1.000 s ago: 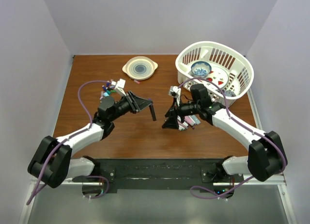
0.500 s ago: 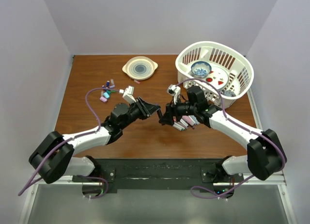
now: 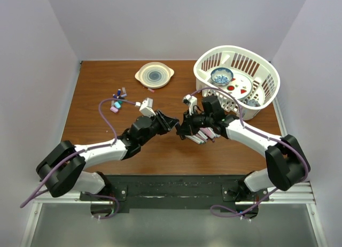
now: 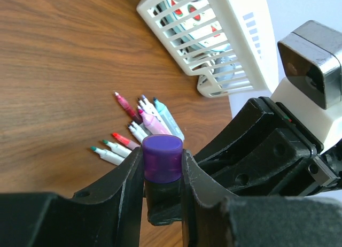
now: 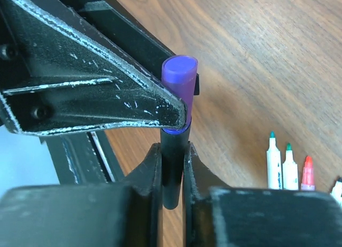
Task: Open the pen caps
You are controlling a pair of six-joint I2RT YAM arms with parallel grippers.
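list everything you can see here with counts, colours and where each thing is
table: 1, brown wood, under everything
basket: 1, white, back right
bowl: 1, blue patterned, in the basket
plate: 1, white with red marks, in the basket
dish: 1, cream with blue-grey rings, back centre
loose caps: several, purple, blue, teal, pink, back left
uncapped markers: about ten, mixed tips, on the table near the basket
pen barrel: 1, dark, in the right gripper
purple cap: 1, on that barrel
left gripper: 1, black, shut on the purple cap
right gripper: 1, black, shut on the pen barrel
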